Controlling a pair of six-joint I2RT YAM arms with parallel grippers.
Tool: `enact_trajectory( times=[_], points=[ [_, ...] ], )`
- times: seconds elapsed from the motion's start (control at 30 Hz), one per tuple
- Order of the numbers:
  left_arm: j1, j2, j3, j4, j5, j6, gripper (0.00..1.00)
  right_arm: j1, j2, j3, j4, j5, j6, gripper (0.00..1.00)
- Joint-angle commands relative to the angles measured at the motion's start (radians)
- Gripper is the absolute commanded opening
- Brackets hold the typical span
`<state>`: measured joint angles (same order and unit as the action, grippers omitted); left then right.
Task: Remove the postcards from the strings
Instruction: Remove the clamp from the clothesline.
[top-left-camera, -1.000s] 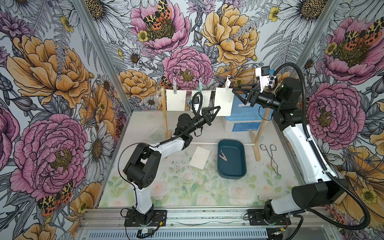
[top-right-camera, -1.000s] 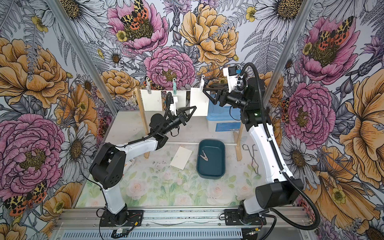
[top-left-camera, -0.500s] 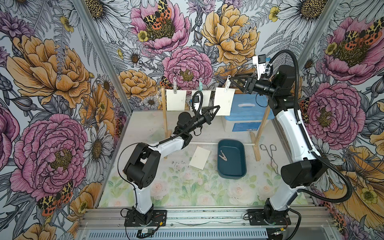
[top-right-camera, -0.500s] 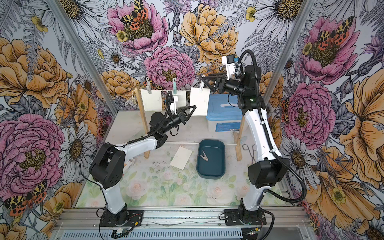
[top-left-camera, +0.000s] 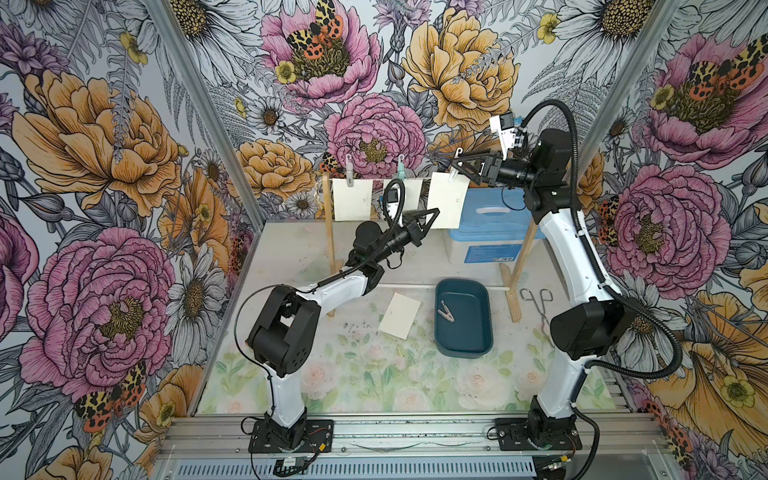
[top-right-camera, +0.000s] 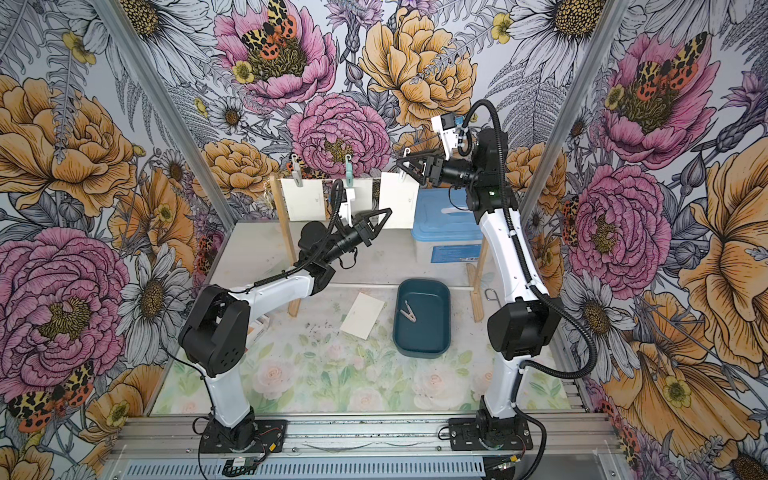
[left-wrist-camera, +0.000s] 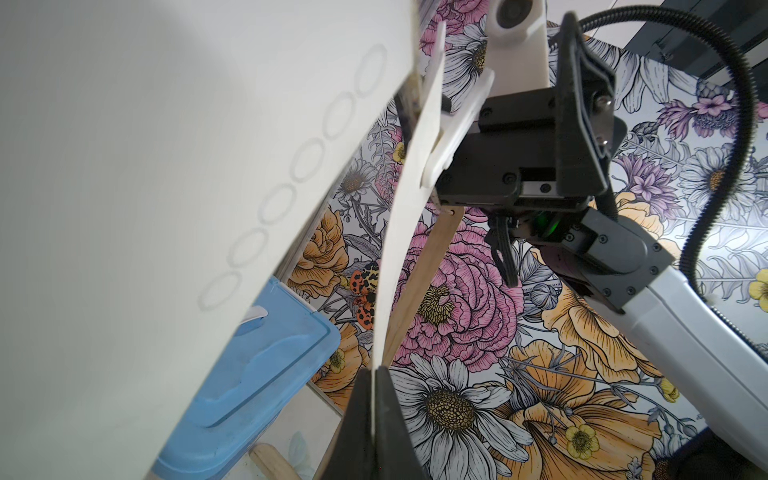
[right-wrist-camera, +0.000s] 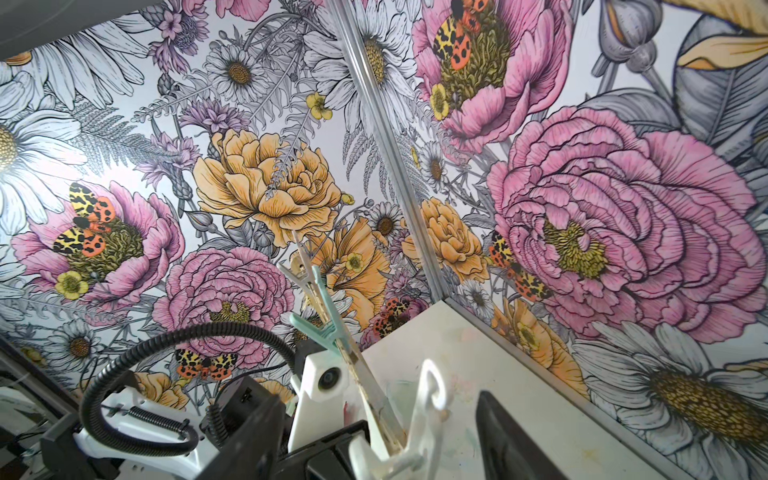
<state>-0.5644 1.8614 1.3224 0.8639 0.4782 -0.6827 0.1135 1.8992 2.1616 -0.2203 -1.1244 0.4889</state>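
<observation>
No legible writing in any view
A blue label (top-left-camera: 492, 252) is seen on the front of the storage box (top-left-camera: 498, 224) in both top views, but its white lines of print are too small to be read; a tiny dark mark is borne by the postcard (top-left-camera: 444, 205) hanging nearest the box, and it cannot be made out either

three postcards (top-left-camera: 353, 198) hang off the string (top-left-camera: 377, 180) upper centre, box (top-left-camera: 490, 224) behind them on the right, fourth card (top-left-camera: 400, 315) flat on the table (top-left-camera: 332, 374) mid-frame, just left of the tray (top-left-camera: 478, 349), peg (top-left-camera: 445, 311) in it
</observation>
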Motion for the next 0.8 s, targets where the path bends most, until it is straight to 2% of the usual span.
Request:
enact_trajectory(
  times=[0.0, 0.3, 0.47, 0.77],
  points=[
    [0.015, 0.016, 0.014, 0.014, 0.036, -0.010, 0.00, 0.014, 0.021, 0.038, 0.012, -0.066, -0.004, 0.68],
    [0.025, 0.029, 0.009, 0.071, 0.075, -0.063, 0.00, 0.018, 0.003, -0.007, 0.013, -0.077, -0.035, 0.55],
    [0.035, 0.049, 0.008, 0.149, 0.095, -0.131, 0.00, 0.018, -0.015, -0.040, 0.014, -0.059, -0.053, 0.51],
    [0.036, 0.058, 0.014, 0.161, 0.108, -0.152, 0.00, 0.026, -0.034, -0.061, 0.012, -0.050, -0.068, 0.43]
  ],
)
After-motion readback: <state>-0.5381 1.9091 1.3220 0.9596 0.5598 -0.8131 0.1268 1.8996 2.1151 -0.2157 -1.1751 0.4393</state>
